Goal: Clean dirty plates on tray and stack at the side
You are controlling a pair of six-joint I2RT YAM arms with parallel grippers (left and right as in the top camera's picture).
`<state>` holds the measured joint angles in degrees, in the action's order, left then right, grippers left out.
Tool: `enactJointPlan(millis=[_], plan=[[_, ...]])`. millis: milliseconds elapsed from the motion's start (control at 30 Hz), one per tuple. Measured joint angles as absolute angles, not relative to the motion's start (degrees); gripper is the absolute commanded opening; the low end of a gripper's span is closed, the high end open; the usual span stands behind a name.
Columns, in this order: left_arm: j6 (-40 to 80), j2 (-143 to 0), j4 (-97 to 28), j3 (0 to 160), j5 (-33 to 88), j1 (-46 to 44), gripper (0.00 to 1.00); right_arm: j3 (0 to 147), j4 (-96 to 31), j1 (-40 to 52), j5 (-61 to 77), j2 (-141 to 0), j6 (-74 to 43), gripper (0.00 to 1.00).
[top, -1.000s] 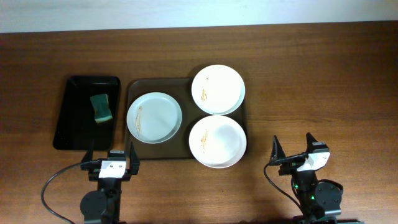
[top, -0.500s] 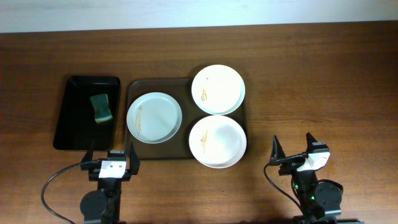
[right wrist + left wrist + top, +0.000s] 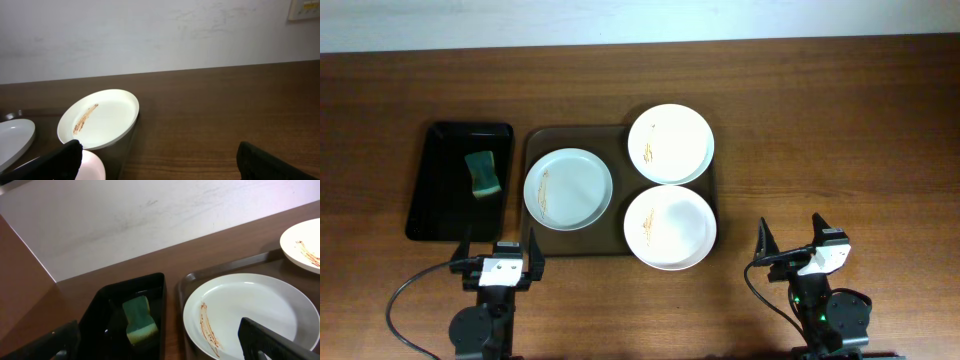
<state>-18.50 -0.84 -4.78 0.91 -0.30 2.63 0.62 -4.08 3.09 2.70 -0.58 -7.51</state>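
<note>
place: robot lab | wood table [image 3: 840, 120] | bare white wall [image 3: 150, 35]

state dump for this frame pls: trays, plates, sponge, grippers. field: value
main tray: dark brown rounded-rectangle tray, raised rim, on wooden table
plate count: three on it, none stacked
plate A: pale bluish-white round plate, left side, orange-brown streak
plate B: far white round plate, right side, streaked, overhangs rim
plate C: near white round plate, right side, faint streak, overhangs rim
side tray: glossy black tray, left of main tray
sponge: green sponge, in black tray
left gripper: open, empty
right gripper: open, empty
</note>
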Motion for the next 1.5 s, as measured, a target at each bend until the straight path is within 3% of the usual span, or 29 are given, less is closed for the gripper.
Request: enactJointPlan(millis=[1033,1500], plan=[[-15.0,-0.8,0.2,0.9,0.6,2.6,0.99,0.6,-3.8,3.1,2.7,-0.6,-7.6,0.98],[-9.0,-0.8,3.1,3.9,0.6,2.6,0.99,0.6,8.9,3.1,2.9,-0.6,-7.5,0.98]])
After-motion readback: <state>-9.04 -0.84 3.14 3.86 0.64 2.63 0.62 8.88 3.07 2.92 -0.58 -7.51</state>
